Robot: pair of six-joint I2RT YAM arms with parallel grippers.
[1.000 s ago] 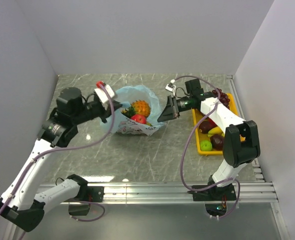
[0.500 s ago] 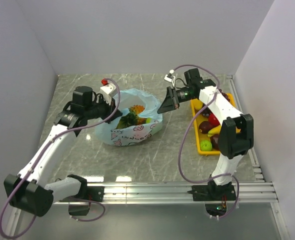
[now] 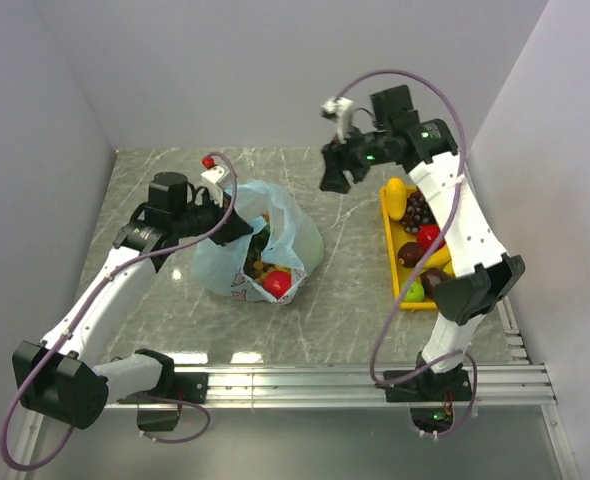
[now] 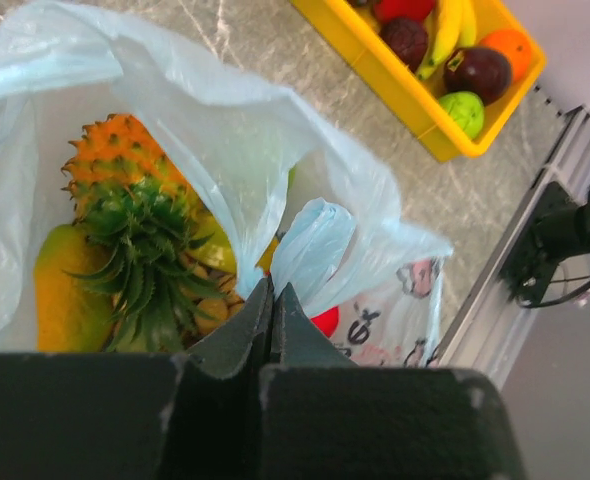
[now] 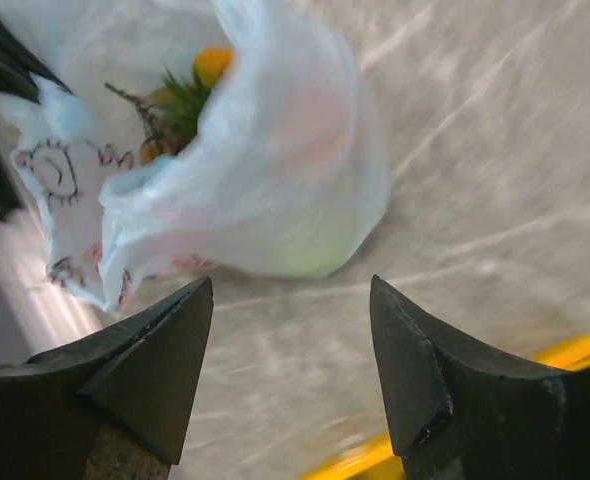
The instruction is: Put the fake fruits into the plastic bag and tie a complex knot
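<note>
One ribbed metal rail [image 3: 305, 380] is noted along the near edge. Beyond it a glossy grey marbled table [image 3: 345, 300] is recorded. Left of centre the plastic bag [image 3: 275, 235] sits on it, mouth open, a pineapple [image 4: 125, 190] inside. Its rim is pinched by the left gripper [image 4: 272, 300], fingers pressed together. A yellow tray [image 4: 375, 85] of fruit lies at the right edge. The right gripper [image 5: 290, 290] is held spread above the table, apart from the bag. Plain white walls [image 3: 275, 70] enclose three sides.

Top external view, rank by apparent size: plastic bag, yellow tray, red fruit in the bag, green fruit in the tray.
1. plastic bag
2. yellow tray
3. red fruit in the bag
4. green fruit in the tray
</note>
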